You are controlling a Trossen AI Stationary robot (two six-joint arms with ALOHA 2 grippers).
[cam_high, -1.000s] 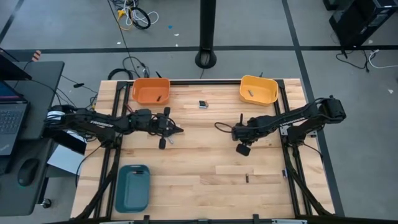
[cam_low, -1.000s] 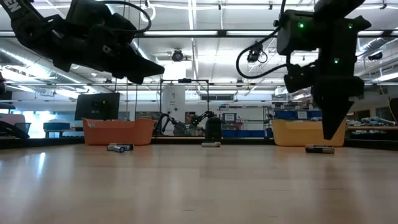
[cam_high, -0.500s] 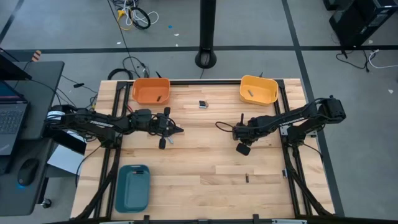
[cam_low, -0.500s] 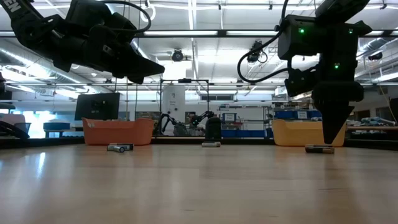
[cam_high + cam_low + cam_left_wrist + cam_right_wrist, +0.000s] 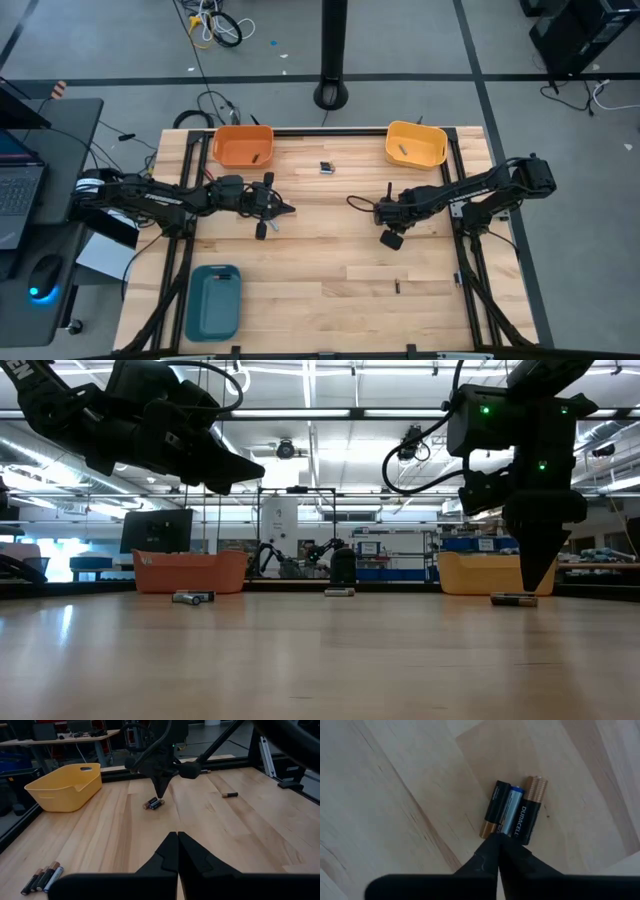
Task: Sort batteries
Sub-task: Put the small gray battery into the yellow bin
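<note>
Grey floor [image 5: 100, 40] with loose cables [image 5: 215, 25], a black post [image 5: 331, 50], perhaps ceiling strip lights [image 5: 330, 415].

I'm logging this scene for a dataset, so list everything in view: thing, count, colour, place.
orange bin: one, orange, far left of the table.
yellow bin: one, yellow, far right of the table.
teal tray: one, teal, near left corner.
battery cluster: three, black, blue and copper, side by side under the right tool.
battery row: about four, dark, near the left tool.
lone battery: one, dark, near right of the table.
left tool: shut, above the table's left half.
right tool: shut, just over the cluster.
</note>
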